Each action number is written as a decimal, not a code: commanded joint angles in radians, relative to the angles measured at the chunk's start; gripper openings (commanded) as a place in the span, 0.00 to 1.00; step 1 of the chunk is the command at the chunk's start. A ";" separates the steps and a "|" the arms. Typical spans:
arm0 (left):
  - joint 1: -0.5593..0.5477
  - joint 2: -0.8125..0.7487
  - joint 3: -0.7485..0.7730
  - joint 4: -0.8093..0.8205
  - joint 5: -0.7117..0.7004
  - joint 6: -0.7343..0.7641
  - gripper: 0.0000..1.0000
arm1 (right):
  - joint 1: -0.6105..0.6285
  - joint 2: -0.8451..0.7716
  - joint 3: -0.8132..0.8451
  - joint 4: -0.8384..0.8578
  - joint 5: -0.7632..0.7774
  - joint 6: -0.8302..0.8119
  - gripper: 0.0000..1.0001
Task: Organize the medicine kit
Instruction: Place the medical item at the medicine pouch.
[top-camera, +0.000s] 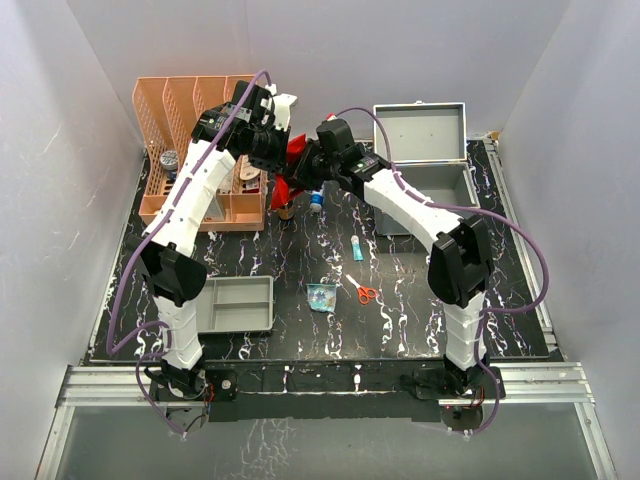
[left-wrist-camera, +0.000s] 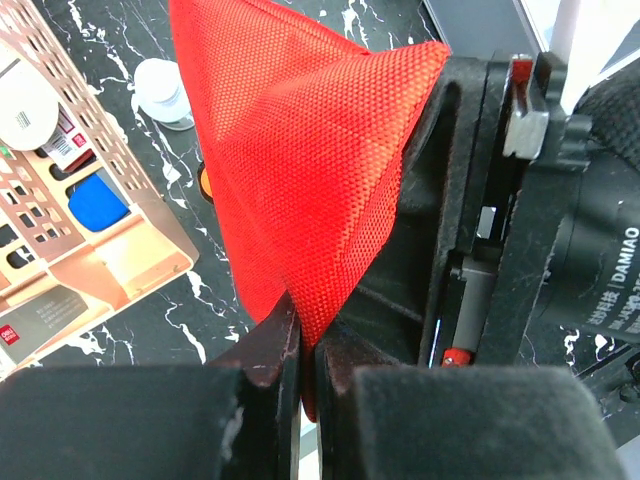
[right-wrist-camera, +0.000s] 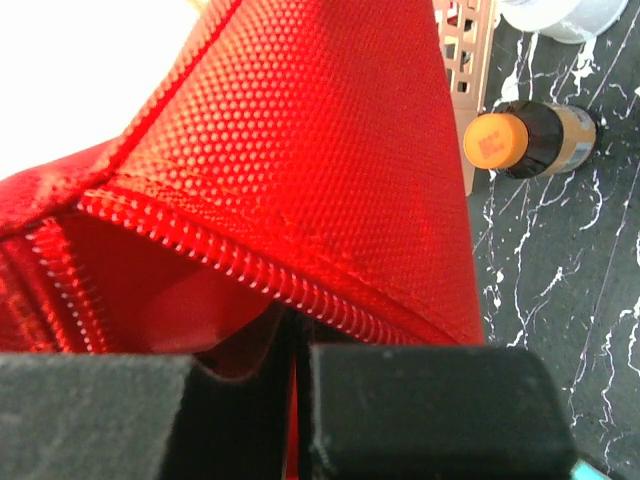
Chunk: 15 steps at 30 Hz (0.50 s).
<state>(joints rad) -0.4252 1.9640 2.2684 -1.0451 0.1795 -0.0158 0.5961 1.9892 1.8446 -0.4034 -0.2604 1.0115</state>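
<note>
The top external camera sits above and behind the arm bases, looking down over the whole table (top-camera: 300, 250). The left wrist camera looks along the left gripper (left-wrist-camera: 305, 350), the right wrist camera along the right gripper (right-wrist-camera: 295, 340), both at very close range. All three views share the red pouch (left-wrist-camera: 300, 150) and the peach organizer (left-wrist-camera: 100, 260).

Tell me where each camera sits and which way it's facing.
Top external: above and behind, looking down on the table and medicine kit; both arms show.
Left wrist: on the left arm, facing the red pouch pinched in its jaws.
Right wrist: on the right arm, facing the pouch's zipper over its jaws.
Shared: all three show the pouch.
</note>
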 joint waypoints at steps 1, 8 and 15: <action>-0.006 -0.025 0.003 0.013 0.024 -0.008 0.00 | 0.007 -0.001 0.082 -0.034 0.005 -0.027 0.00; -0.006 -0.029 -0.009 -0.006 -0.016 0.007 0.00 | -0.010 -0.119 0.068 -0.069 0.112 -0.075 0.16; -0.004 -0.037 -0.045 -0.023 -0.043 0.025 0.00 | -0.050 -0.232 0.071 -0.177 0.187 -0.134 0.30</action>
<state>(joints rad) -0.4259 1.9640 2.2414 -1.0523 0.1577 -0.0097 0.5724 1.8820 1.8702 -0.5362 -0.1509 0.9363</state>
